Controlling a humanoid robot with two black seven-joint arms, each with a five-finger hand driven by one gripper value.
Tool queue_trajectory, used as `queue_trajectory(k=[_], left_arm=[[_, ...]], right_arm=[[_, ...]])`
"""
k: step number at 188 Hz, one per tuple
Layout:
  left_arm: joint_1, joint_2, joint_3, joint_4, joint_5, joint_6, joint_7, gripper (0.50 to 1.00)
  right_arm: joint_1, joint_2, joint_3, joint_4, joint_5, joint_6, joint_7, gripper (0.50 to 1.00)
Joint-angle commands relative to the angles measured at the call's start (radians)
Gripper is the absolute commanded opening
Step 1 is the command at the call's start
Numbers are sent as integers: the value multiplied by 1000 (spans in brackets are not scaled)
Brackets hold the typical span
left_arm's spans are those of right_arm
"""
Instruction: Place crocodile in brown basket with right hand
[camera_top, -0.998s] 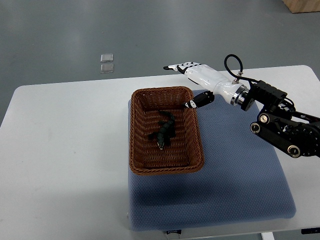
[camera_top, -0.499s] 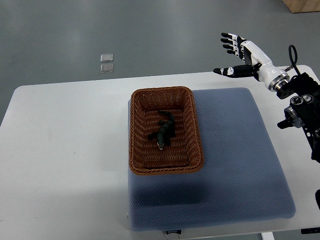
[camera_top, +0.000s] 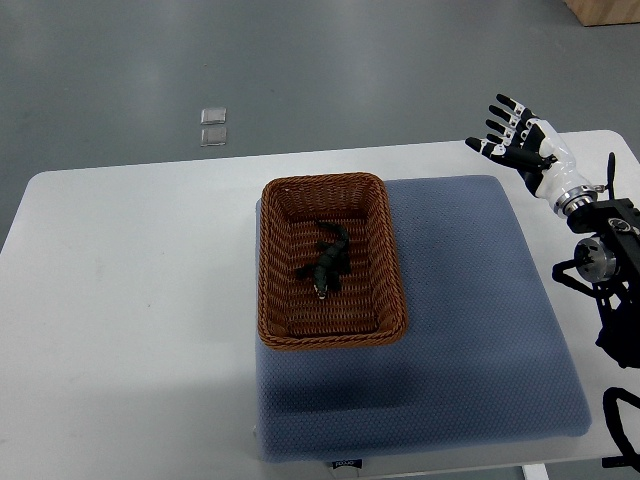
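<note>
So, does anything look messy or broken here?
Nothing stands out. The crocodile lies inside the brown basket, which sits flat on the blue mat, and the right hand is open, off to the side.

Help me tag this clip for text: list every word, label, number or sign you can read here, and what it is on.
No text is legible.
Small tag on the front edge of the blue mat: too small to read.
Brown basket, crocodile, white table, right hand: no print shows.
</note>
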Motion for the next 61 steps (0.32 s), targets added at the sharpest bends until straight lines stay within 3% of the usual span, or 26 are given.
queue_trajectory(k=[1,61], left_arm=[[0,0,0,0,0,0,0,1000],[0,0,0,0,0,0,0,1000]], right_arm=[[-6,4,-1,-14,88,-3,2,930],[-6,1,-8,-38,205,-2,5,930]])
